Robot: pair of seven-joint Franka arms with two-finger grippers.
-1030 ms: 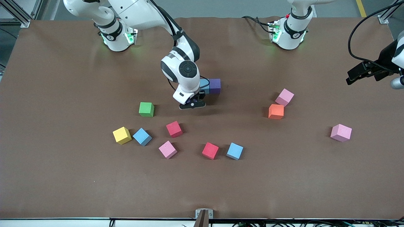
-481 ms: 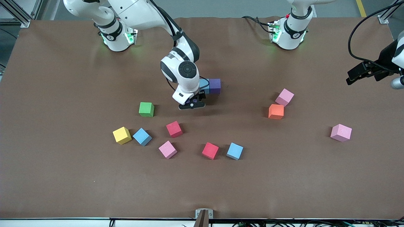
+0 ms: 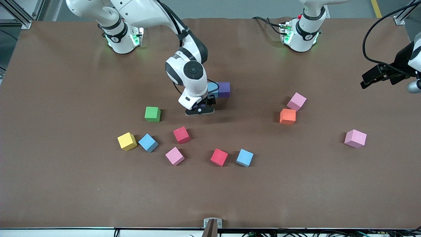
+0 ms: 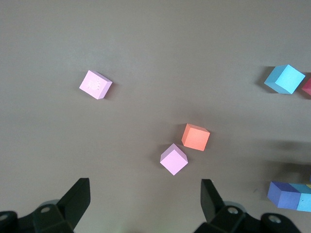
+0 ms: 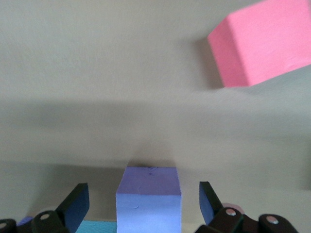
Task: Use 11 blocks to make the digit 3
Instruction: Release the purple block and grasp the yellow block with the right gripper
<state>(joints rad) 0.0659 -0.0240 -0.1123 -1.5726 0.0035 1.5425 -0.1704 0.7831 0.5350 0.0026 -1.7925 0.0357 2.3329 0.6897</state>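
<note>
You see even overhead light on the table (image 3: pixel 65 184), with short soft shadows beside each cube and faint sheen near the bases. The red cube (image 5: pixel 262 43) in the right wrist view looks washed-out and slightly soft.

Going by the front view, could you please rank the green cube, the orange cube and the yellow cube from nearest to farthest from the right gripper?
From the right gripper:
1. Green cube, beside it toward the right arm's end.
2. Yellow cube, nearer the front camera, same end.
3. Orange cube, toward the left arm's end.

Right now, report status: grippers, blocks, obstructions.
Right gripper open, low, straddling purple block beside blue block. Left gripper open, waiting high over pink block. Digit 3 barely begun. Nothing blocking.
</note>
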